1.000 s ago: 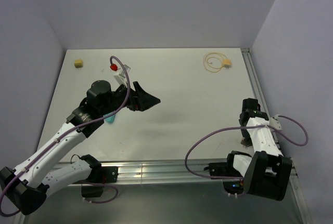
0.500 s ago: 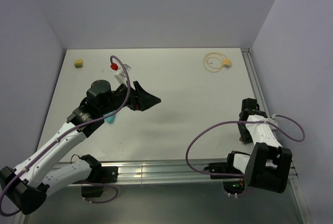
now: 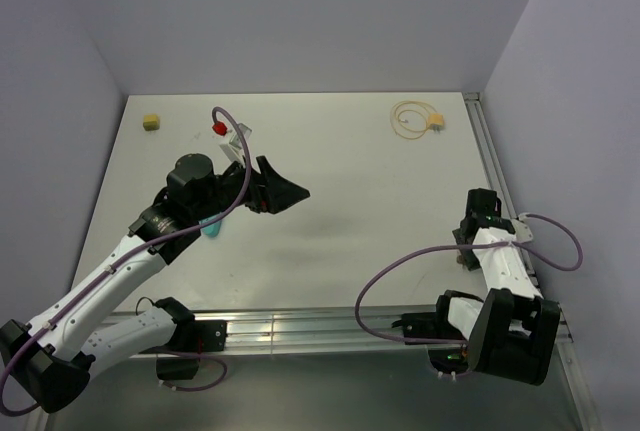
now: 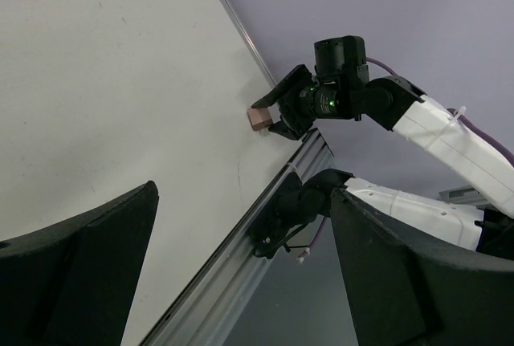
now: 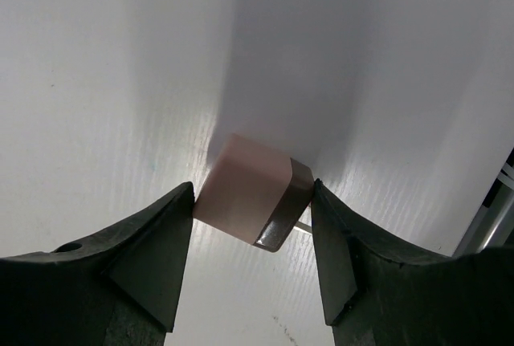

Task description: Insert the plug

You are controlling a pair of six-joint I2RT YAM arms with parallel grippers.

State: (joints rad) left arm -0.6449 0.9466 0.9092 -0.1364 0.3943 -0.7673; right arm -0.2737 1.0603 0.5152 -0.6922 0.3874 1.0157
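The plug [image 3: 436, 123] is a small yellow connector on a pale looped cable [image 3: 408, 118], lying at the far right of the table, away from both grippers. My right gripper [image 3: 466, 251] is near the table's right edge, shut on a small pink block with a dark band [image 5: 245, 189]. Its fingers [image 5: 152, 242] press both sides of the block, low over the table. The block also shows in the left wrist view [image 4: 259, 117]. My left gripper [image 3: 285, 194] is open and empty, raised over the table's left-middle; it also shows in its own wrist view [image 4: 245, 193].
A yellow block [image 3: 151, 122] sits at the far left. The red piece [image 3: 217, 128] and the pale piece [image 3: 238, 136] are the cable's plug end and its mount on the left arm. A teal block [image 3: 211, 228] lies under that arm. Metal rails run along the right edge [image 3: 490, 151] and the front [image 3: 300, 331].
The right arm's wrist and its purple cable have shifted slightly. The left arm has not moved.
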